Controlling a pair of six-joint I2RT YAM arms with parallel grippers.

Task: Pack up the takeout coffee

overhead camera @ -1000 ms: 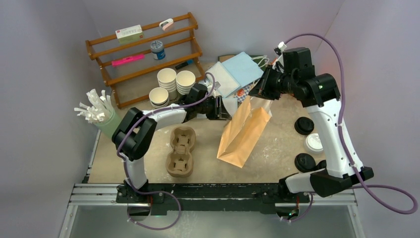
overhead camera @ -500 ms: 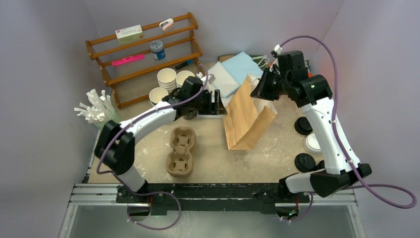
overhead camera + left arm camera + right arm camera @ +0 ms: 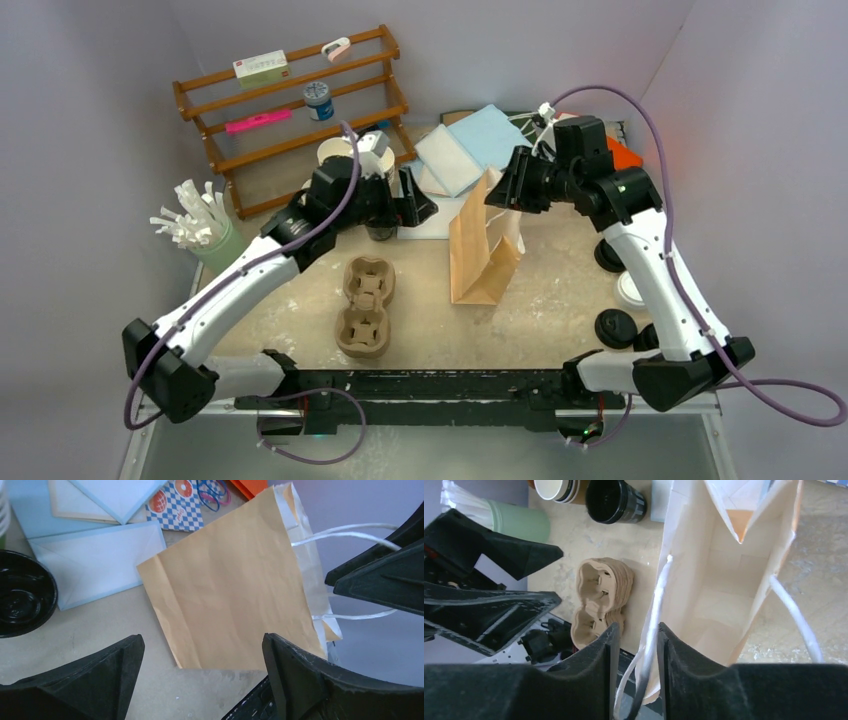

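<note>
Speckled beige table (image 3: 560,300), lilac walls, and both arms are out at the paper bag (image 3: 478,250)!

Left arm is stretched long and high toward the far side, with the left gripper (image 3: 418,198) spread wide and holding nothing, just left of the upright bag. Right arm arches up and over, and the right gripper (image 3: 497,192) points down at the bag's mouth. The right wrist camera looks straight into the bag's pale inside and shows a white handle (image 3: 651,625) running through a narrow gap between those fingers (parted, not pinching). It also catches the takeout coffee cups (image 3: 551,489), stacked open-topped beside the black cup (image 3: 616,500), outside the bag. Left wrist view adds a blue-checked paper (image 3: 175,505) printed with orange rings. The label on the box (image 3: 260,67) atop the wooden rack (image 3: 290,100) is too small to read.
</note>
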